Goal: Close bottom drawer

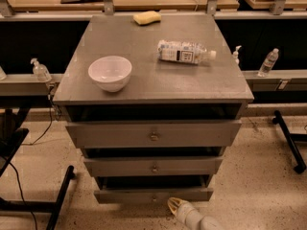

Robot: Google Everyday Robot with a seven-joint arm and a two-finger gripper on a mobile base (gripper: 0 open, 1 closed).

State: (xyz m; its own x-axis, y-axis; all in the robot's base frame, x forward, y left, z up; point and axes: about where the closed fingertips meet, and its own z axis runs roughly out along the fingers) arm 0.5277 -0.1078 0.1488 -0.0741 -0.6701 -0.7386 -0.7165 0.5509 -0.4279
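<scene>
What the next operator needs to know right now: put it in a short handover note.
Gripper: low at the bottom edge of the camera view, just in front of the bottom drawer, to the right of its knob. Contact with the front cannot be confirmed.
Bottom drawer: not closed. It sticks out slightly, with a dark gap above its front.
Done: gripper is positioned at the drawer front.
Left: push the front straight in until the drawer is shut, then back away.
The bowl, bottle and sponge on the cabinet top are not involved.
</scene>
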